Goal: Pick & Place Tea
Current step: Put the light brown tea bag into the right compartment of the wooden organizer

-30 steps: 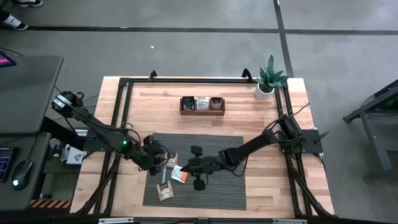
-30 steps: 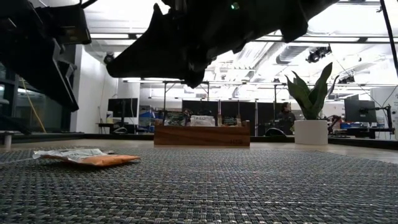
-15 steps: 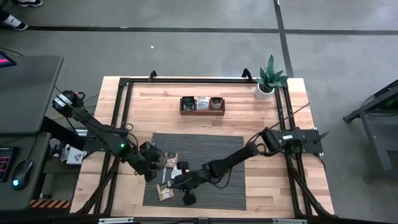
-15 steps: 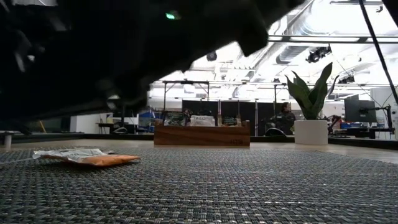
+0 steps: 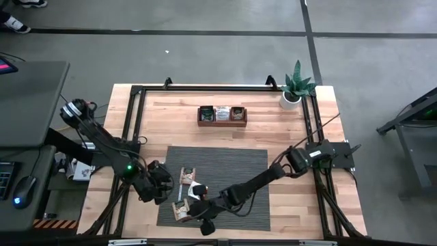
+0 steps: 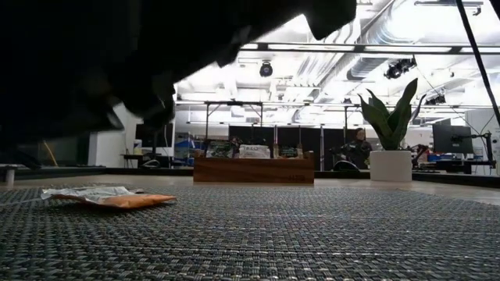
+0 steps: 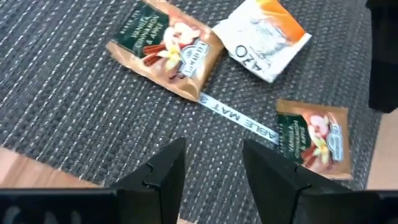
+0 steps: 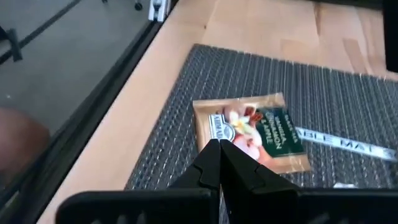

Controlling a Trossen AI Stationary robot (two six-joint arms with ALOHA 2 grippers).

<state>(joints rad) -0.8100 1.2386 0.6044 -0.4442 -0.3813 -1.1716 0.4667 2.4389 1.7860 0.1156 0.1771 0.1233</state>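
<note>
Right hand (image 8: 219,152), clenched empty, is poised over a tan square tea sachet (image 8: 254,132) at the grey woven mat's (image 8: 348,106) near-left corner; left hand (image 7: 211,165) waits spread beside. Approach step; reopening is judged needed before grasping.

Potted plant (image 5: 295,85) at table's far right corner; wooden box (image 5: 222,115) mid-table; grey mat (image 5: 239,164)

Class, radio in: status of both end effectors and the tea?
Left end effector open, empty. Right end effector shut, empty, over tan tea sachet. Three sachets on mat. Nothing blocking.
</note>
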